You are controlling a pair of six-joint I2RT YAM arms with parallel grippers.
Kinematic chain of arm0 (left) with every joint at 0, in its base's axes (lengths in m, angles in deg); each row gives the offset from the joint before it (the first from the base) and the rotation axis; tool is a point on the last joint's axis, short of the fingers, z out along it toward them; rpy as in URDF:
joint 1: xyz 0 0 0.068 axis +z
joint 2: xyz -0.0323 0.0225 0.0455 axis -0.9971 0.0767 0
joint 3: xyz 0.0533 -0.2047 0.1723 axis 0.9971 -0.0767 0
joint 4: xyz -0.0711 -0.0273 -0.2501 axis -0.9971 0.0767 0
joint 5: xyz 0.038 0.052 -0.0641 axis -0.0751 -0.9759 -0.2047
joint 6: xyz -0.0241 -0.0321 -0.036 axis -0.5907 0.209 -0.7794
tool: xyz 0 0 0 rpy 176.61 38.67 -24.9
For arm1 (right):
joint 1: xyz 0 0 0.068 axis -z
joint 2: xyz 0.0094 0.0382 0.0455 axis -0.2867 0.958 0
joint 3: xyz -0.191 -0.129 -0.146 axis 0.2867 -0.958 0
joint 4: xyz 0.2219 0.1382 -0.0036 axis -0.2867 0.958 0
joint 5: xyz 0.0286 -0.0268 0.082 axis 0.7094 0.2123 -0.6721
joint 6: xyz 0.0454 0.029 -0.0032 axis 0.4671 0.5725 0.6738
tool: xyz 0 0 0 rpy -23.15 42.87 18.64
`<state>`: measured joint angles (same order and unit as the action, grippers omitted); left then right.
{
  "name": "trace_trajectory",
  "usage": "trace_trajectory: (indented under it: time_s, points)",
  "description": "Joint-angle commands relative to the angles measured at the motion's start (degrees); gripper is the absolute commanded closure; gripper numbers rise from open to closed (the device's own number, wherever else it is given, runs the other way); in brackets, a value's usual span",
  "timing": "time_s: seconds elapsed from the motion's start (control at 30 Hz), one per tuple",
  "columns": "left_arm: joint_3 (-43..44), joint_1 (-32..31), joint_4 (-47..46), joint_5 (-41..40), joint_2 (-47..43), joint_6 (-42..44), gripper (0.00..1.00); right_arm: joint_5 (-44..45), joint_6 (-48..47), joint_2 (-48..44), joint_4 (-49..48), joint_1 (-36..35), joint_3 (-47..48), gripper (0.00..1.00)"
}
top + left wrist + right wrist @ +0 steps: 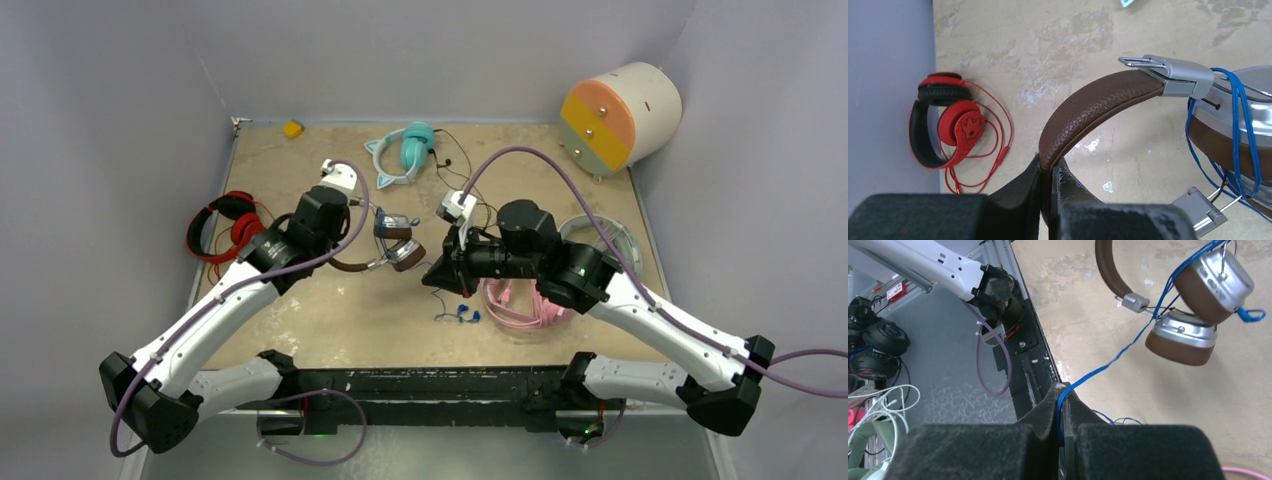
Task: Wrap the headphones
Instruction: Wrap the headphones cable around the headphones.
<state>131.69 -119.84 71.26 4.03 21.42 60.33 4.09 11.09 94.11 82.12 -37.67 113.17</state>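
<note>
Nearest, met the loose end (457, 315) of the blue cord (1108, 362) lying on the table (330, 320) just beside the pink pair (525, 305). Clenched that cord in the right tool (1064, 396), drawn taut toward the cups (1215, 282). Pinched the brown headphones (1088, 107) by the headband in the left tool (1050, 172), cups hanging close together. Counted several blue turns over one cup already, so judged the winding partway done. Called next for carrying the taut line round the cups again, band held steady, no slack let slip. Farther off, saw the red headphones (955, 125) and the teal pair (405, 150) lying apart.
</note>
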Motion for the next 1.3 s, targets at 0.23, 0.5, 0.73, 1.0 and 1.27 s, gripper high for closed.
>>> trace_trajectory:
  time_s: [0.23, 0.5, 0.73, 1.0, 1.27]
  points:
    - [-3.0, -9.6, -7.5, -5.3, -4.8, 10.2, 1.00, -2.2, -2.6, 7.8, 1.7, 2.7, 9.1, 1.00]
    - [-4.1, -11.9, -5.4, -3.0, -4.1, 11.2, 1.00, -5.6, -4.4, 10.3, 3.2, 6.7, 14.3, 1.00]
    - [-5.9, -14.2, -3.9, 1.8, -5.2, 11.7, 1.00, -3.2, -10.0, 13.2, 11.0, 8.3, 18.4, 1.00]
    - [-3.7, -17.1, 4.1, 3.3, -3.8, 9.6, 1.00, 11.1, -15.5, 15.2, 15.3, 9.1, 20.5, 1.00]
    - [1.7, -17.8, 11.1, 11.0, -3.8, 6.8, 1.00, 19.8, -15.8, 17.3, 14.5, 9.6, 17.1, 1.00]
